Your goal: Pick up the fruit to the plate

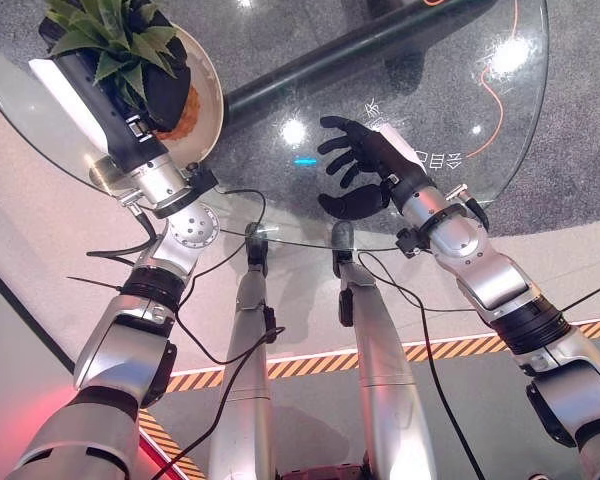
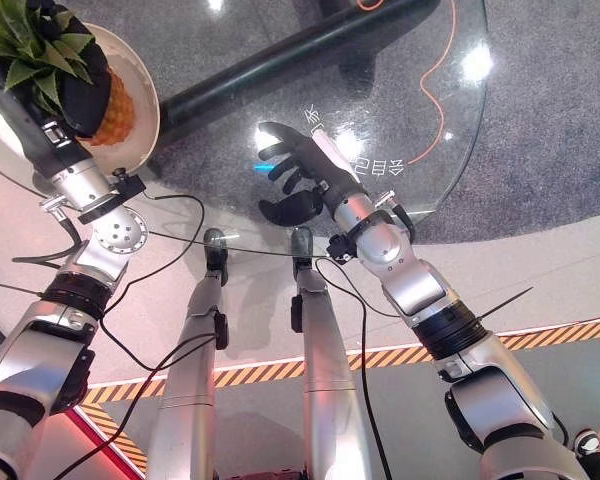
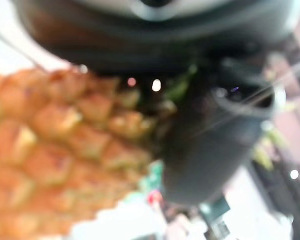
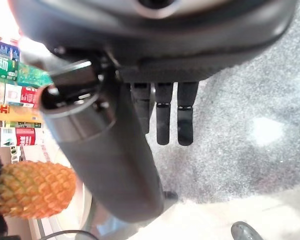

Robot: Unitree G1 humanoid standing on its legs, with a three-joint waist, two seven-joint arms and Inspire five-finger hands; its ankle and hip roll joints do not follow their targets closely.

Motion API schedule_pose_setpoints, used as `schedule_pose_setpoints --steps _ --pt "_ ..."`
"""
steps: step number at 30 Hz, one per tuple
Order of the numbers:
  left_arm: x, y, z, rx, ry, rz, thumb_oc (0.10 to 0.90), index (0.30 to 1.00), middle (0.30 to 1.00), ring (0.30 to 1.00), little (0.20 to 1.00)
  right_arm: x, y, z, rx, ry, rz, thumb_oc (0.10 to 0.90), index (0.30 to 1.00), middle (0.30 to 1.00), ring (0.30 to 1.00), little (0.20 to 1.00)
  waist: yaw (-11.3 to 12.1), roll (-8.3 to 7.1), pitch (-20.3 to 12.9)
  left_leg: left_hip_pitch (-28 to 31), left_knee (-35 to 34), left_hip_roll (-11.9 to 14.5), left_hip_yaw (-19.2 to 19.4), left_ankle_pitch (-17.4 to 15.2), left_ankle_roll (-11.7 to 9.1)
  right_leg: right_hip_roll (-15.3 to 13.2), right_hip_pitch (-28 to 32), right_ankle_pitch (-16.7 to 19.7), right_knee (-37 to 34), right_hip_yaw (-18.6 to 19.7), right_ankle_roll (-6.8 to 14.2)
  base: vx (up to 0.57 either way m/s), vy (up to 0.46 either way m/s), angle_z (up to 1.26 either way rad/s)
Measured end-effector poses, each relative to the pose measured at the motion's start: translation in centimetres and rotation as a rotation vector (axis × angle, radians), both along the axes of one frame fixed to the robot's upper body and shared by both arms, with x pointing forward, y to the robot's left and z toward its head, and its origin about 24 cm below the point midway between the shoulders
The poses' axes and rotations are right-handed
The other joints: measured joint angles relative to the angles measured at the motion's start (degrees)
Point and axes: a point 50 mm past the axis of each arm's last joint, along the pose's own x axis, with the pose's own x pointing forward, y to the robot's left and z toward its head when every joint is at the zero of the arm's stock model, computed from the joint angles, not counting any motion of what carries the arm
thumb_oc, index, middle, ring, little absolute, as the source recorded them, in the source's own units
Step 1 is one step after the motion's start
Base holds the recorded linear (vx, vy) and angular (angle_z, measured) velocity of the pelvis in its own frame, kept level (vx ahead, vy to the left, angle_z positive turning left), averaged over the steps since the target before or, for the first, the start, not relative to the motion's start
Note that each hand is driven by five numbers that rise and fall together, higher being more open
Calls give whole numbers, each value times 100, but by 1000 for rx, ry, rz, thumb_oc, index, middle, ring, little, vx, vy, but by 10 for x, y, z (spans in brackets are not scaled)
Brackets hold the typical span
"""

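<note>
Left eye view: pineapple [image 1: 180, 115] upper left, over plate [image 1: 208, 95], left hand [image 1: 165, 85] wrapped round it, likely lowering for release. Right hand [image 1: 365, 160] centre frame above glass table [image 1: 500, 150], fingers loosely spread, holding nothing, idle.

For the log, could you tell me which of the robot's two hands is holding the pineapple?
The left hand holds the pineapple, fingers wrapped round it over the white plate. The right hand hangs open above the glass table, holding nothing.
</note>
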Motion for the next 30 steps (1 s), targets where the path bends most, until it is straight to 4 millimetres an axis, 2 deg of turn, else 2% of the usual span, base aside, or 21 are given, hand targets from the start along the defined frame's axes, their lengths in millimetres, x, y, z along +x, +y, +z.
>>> schedule_pose_setpoints --steps 22,30 --pt "1 1 -2 -9 16 1 100 300 300 300 200 -1 1 10 6 -23 1 800 900 900 900 900 -11 0 0 -147 -11 6 -21 5 -50 6 -134 -44 -15 -18 18 0 0 0" --pt "0 3 4 -6 -7 -1 100 300 300 300 200 -1 0 15 9 -43 8 800 900 900 900 900 -10 0 0 -239 4 6 -20 3 -52 7 -226 -37 -2 -18 9 0 0 0"
